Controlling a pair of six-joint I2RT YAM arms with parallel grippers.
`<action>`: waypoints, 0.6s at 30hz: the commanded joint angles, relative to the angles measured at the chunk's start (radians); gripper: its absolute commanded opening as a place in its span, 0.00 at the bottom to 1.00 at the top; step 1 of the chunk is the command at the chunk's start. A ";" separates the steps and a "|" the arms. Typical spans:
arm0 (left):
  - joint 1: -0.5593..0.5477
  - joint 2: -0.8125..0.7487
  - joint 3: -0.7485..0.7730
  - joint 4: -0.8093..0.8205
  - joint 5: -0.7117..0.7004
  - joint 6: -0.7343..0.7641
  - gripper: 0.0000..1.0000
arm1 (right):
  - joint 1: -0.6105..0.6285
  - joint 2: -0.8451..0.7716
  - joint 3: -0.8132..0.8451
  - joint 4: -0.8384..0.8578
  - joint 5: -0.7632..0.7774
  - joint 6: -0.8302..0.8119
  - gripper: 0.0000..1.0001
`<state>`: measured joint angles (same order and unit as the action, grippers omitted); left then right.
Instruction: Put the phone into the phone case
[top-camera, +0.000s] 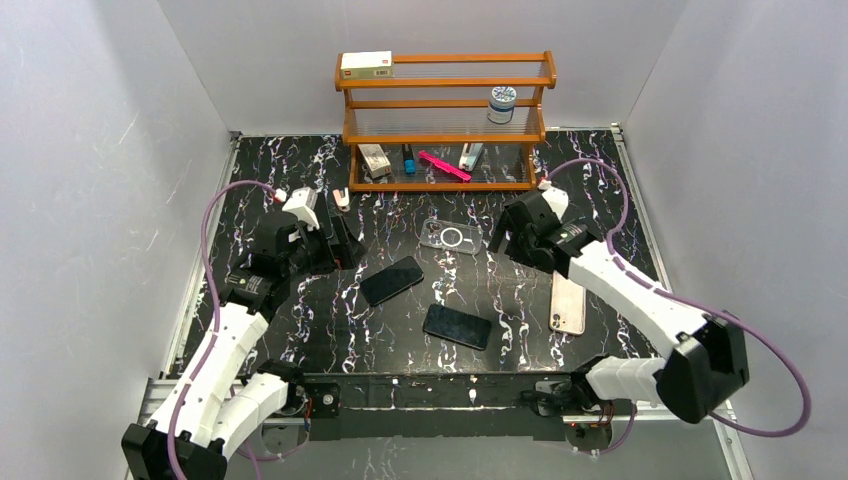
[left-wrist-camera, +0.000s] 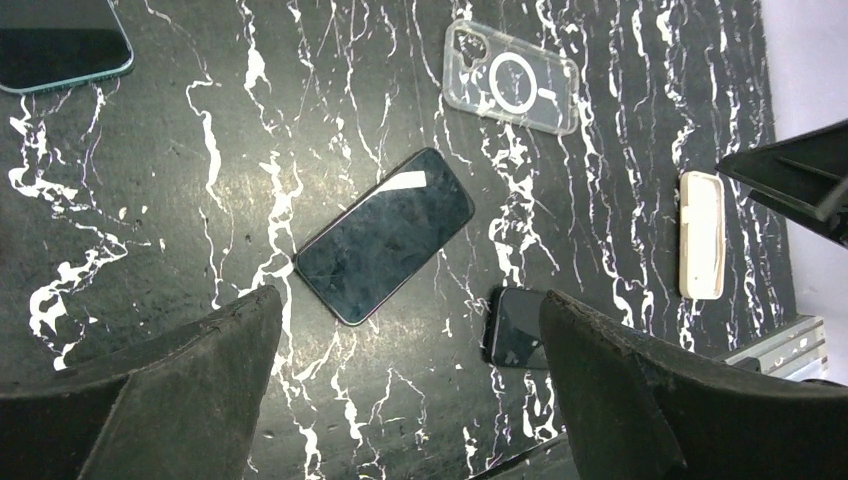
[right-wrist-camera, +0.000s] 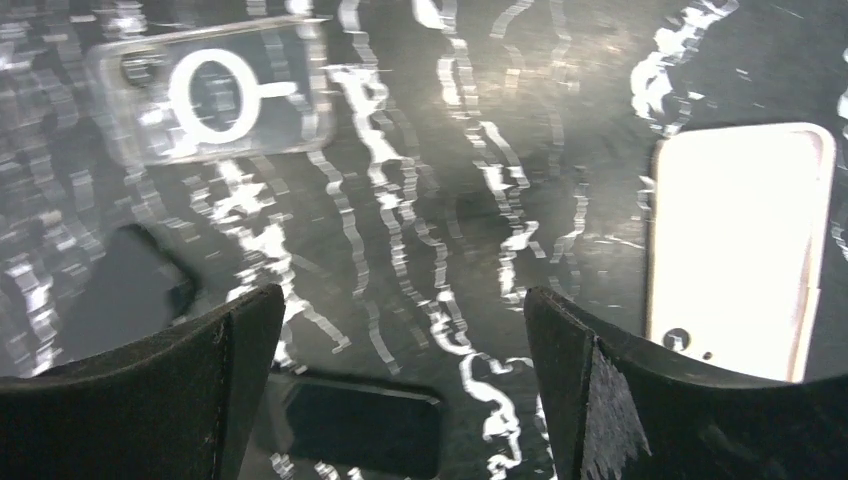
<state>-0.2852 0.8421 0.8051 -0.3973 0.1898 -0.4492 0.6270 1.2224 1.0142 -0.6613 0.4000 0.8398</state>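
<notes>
The clear phone case (top-camera: 452, 237) with a white ring lies flat at mid-table, also seen in the left wrist view (left-wrist-camera: 512, 77) and blurred in the right wrist view (right-wrist-camera: 215, 95). A black phone (top-camera: 392, 280) (left-wrist-camera: 385, 235) lies screen up left of the case. A second black phone (top-camera: 457, 326) (right-wrist-camera: 360, 420) lies nearer the front. A pale gold phone (top-camera: 568, 303) (right-wrist-camera: 735, 250) lies face down at the right. My left gripper (top-camera: 340, 243) (left-wrist-camera: 408, 300) hangs open left of the case, holding nothing. My right gripper (top-camera: 503, 238) (right-wrist-camera: 400, 300) hangs open just right of the case, holding nothing.
A wooden shelf (top-camera: 445, 120) with small items stands at the back. A small pinkish object (top-camera: 342, 200) (left-wrist-camera: 701, 235) lies near the left gripper. A small dark object (left-wrist-camera: 515, 328) is partly hidden behind one left finger. White walls enclose the table.
</notes>
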 joint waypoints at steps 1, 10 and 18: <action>0.001 -0.001 -0.041 0.006 -0.016 0.025 0.98 | -0.098 0.068 -0.062 -0.063 0.034 0.024 0.95; 0.000 -0.018 -0.101 0.009 -0.043 0.053 0.98 | -0.349 0.065 -0.191 -0.015 -0.040 -0.021 0.72; 0.001 -0.018 -0.105 0.016 -0.038 0.058 0.98 | -0.429 0.130 -0.247 0.088 -0.158 -0.105 0.53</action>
<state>-0.2852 0.8360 0.7090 -0.3893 0.1638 -0.4068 0.2157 1.3186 0.7834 -0.6498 0.3149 0.7849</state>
